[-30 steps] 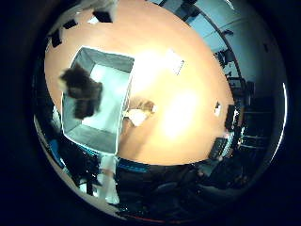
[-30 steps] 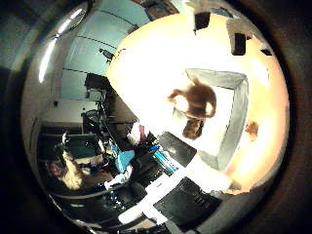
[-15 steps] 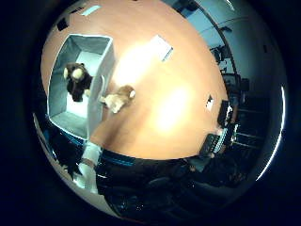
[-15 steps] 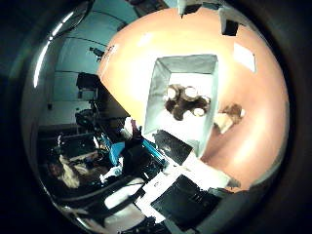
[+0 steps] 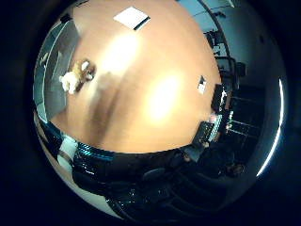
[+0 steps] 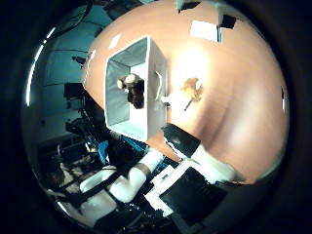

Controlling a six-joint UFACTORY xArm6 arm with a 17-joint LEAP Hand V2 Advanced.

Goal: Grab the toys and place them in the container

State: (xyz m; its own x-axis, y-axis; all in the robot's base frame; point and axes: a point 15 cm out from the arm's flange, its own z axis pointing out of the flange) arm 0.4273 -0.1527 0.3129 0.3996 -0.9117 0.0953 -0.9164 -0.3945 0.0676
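Fingers are open, their black tips at the top edge spread away from the black-padded part at lower centre; one dark toy [image 6: 134,90] lies in the container [image 6: 146,124]; a tan toy [image 6: 191,89] remains on the surface [image 6: 243,97] just beside it, left to collect.

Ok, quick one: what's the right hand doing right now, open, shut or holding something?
Right hand: open. It holds no toy: the dark toy lies in the container, the tan toy on the table.

Grey container [image 6: 146,105] (white rim), dark brown toy [image 6: 134,90], tan-and-white toy [image 5: 76,76].
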